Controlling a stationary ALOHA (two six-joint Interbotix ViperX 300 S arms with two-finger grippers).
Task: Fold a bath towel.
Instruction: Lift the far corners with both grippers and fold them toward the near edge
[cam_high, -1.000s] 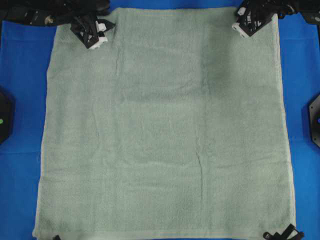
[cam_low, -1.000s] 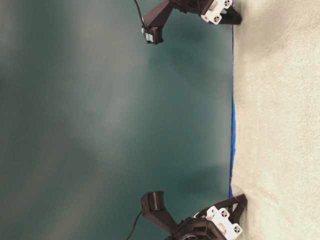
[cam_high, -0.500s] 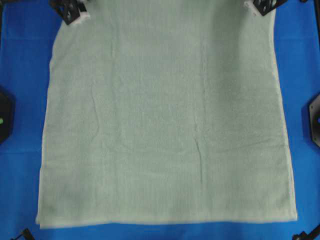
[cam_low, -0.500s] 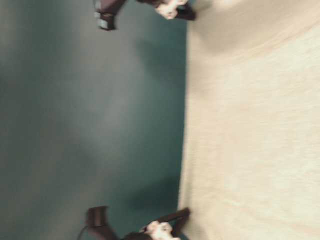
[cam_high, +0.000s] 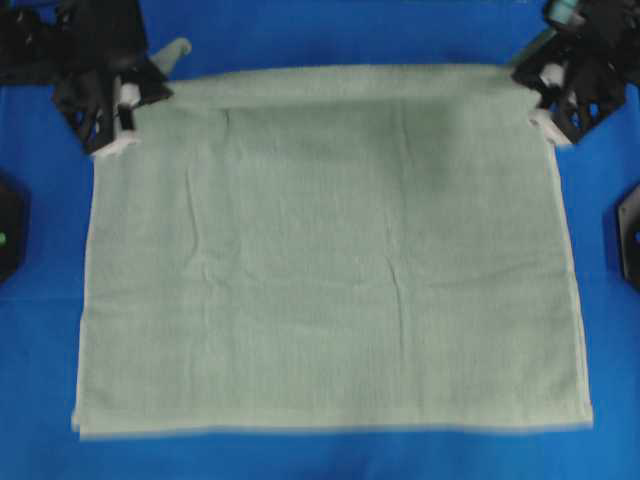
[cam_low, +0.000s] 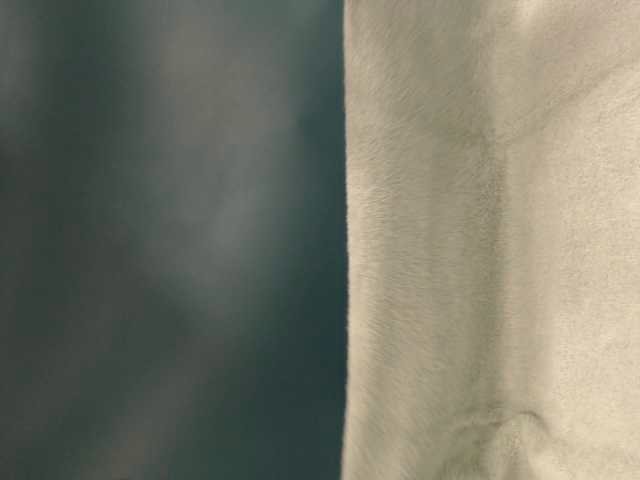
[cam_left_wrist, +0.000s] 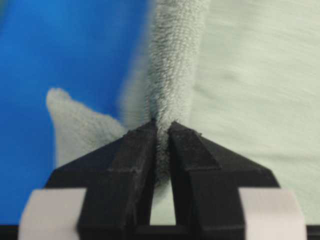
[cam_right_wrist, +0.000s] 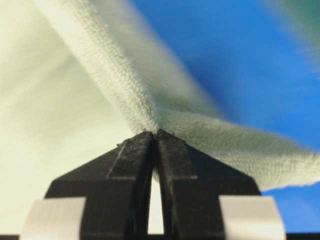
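Sage-green terry fills the frame: the bath towel (cam_high: 330, 260) lies spread on the blue table (cam_high: 40, 400), its far edge lifted and doubled toward the near hem. Left gripper (cam_high: 118, 118) and right gripper (cam_high: 545, 98) each pinch a far corner, jaws pressed tight on cloth, wrists tipped downward over the towel's sides. Likely mid first fold; next, carry both corners evenly to the near hem

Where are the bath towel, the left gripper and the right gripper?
bath towel (cam_high: 330, 280): overhead view, middle of flat cloth.
left gripper (cam_left_wrist: 162, 127): left wrist view, fingertips pinching towel.
right gripper (cam_right_wrist: 155, 134): right wrist view, fingertips pinching towel.
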